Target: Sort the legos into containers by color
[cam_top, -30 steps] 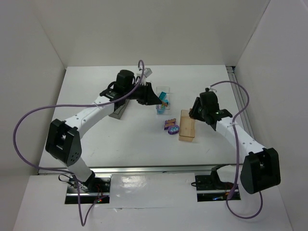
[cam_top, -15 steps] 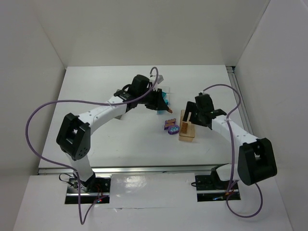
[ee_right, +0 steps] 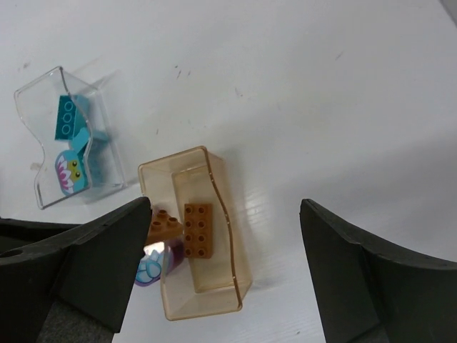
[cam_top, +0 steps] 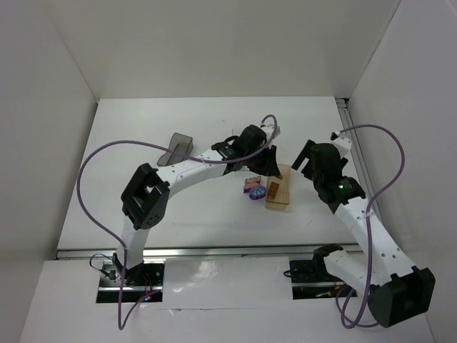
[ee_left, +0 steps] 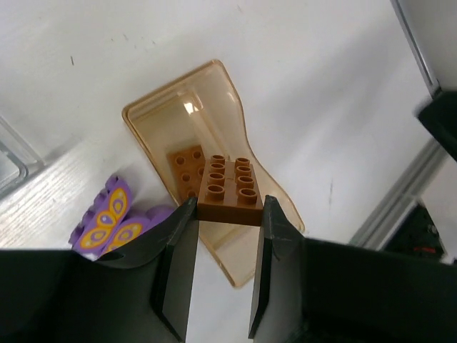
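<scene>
Teal legos (ee_right: 75,139) were binned; purple legos (ee_left: 107,221) were left out. An orange brick (ee_left: 228,187) was clamped by the left gripper (ee_left: 223,214); the right gripper (ee_right: 225,207) was spread open.

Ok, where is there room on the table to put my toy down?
The bare white table between the left arm and the near edge, left of the small purple bricks, is free. So is the far strip behind both arms. The middle is crowded: the translucent amber bin, the clear bin, and the left gripper holding an orange brick over the amber bin.
</scene>
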Robot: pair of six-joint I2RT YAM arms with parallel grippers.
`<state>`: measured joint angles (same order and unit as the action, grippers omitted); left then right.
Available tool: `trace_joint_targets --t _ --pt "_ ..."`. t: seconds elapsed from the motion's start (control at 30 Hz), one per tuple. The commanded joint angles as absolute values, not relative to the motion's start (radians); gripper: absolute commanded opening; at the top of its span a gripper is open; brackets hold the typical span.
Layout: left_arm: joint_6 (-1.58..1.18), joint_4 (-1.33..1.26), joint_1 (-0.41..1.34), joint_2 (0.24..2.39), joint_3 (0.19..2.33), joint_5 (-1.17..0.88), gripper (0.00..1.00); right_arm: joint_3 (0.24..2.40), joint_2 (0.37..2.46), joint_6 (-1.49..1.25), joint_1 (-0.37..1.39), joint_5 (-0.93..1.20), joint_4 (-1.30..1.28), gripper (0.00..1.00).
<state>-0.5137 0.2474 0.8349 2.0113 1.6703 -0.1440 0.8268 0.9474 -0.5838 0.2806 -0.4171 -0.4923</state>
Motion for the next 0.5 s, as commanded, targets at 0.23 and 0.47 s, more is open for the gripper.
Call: trace_joint_targets --t 0.23,0.47 --pt "-0.499 0.314 0.864 2.073 1.809 -0.086 0.97 0.885 0.925 -0.584 0.273 -0.480 -0.577 0.94" --pt "-0.448 0.435 0.839 1.896 1.700 0.176 0.68 0.919 1.002 -0.465 0.273 -0.160 -0.486 0.83"
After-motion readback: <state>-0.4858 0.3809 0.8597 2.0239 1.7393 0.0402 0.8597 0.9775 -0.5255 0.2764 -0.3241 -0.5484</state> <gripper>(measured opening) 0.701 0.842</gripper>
